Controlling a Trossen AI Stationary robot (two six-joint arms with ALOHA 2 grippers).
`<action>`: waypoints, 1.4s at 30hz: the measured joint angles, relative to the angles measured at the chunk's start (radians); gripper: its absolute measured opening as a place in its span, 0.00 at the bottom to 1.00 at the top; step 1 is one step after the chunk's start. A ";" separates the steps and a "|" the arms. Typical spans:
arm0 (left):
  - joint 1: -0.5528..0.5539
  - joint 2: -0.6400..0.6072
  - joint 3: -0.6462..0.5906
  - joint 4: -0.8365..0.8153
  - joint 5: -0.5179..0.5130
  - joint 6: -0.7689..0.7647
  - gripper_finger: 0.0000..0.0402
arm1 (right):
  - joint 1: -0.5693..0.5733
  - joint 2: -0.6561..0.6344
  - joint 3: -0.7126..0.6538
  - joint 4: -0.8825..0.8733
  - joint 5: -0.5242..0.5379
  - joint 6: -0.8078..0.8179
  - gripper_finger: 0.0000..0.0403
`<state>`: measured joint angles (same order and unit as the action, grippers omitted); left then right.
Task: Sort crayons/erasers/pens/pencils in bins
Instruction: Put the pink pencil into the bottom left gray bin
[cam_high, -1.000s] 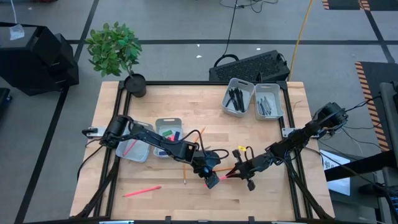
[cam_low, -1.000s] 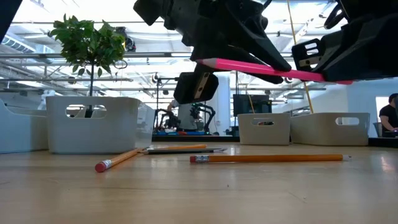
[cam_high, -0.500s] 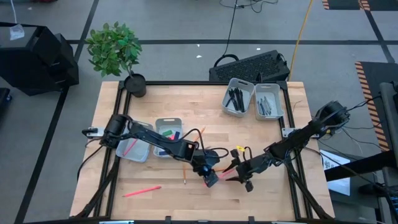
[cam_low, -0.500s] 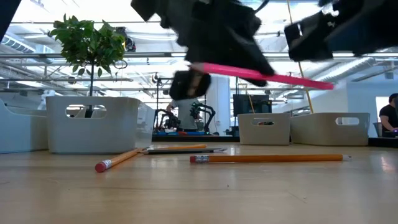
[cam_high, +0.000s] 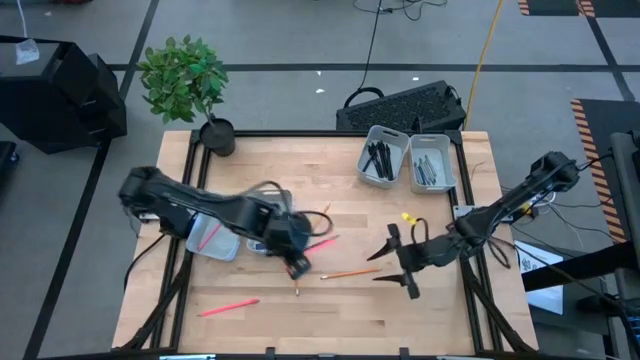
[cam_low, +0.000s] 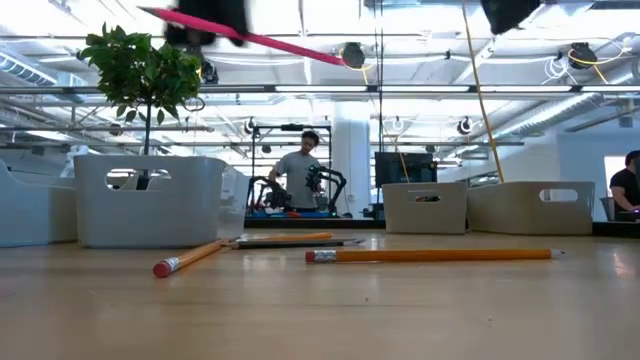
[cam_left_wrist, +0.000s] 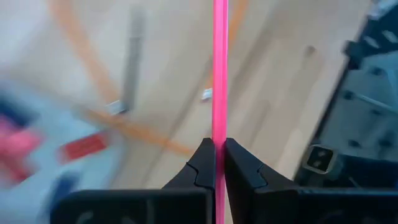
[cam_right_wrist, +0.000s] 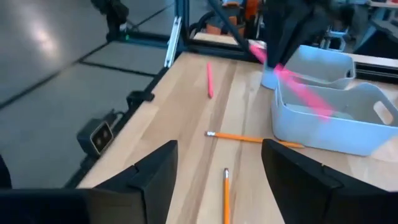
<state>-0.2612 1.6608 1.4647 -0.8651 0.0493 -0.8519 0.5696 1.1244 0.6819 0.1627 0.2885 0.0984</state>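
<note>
Overhead first: left hand (cam_high: 298, 262) sits near the left pair of bins (cam_high: 213, 238), clamped on a pink pencil (cam_high: 322, 243) that juts toward mid-counter. Right hand (cam_high: 392, 258) is over the right half of the counter (cam_high: 300, 170), fingers spread, holding nothing. An orange pencil (cam_high: 349, 272) lies between the two hands; another pink pencil (cam_high: 228, 307) lies near the front left edge. Far right pair of bins (cam_high: 384, 176): one with black pens (cam_high: 378, 158), its neighbour with grey sticks.

Low level: pink pencil (cam_low: 262, 41) carried high, tilted. Three orange pencils (cam_low: 430, 255) (cam_low: 195, 256) flat on the counter, light-grey bins (cam_low: 150, 198) behind. A person stands far back in the room.

Left wrist: fingers (cam_left_wrist: 202, 166) pinched on the pink pencil (cam_left_wrist: 219, 68).

Right wrist: fingers (cam_right_wrist: 152, 180) wide apart; orange pencils (cam_right_wrist: 249, 138) and a pink pencil (cam_right_wrist: 209, 79) on the counter beside a bin (cam_right_wrist: 333, 124).
</note>
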 joint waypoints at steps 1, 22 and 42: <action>-0.001 -0.035 0.001 -0.055 -0.028 -0.015 0.03 | 0.005 -0.011 0.000 -0.001 0.010 0.018 0.55; -0.010 -0.530 -0.340 -0.659 -0.208 -0.520 0.03 | 0.028 0.116 0.248 -0.080 0.124 0.154 0.55; 0.008 -0.514 -0.722 -0.452 -0.209 -0.593 0.07 | -0.142 0.374 0.509 -0.203 0.123 0.178 0.55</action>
<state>-0.2527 1.1471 0.7429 -1.3170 -0.1600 -1.4448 0.4278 1.4984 1.1912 -0.0406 0.4116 0.2761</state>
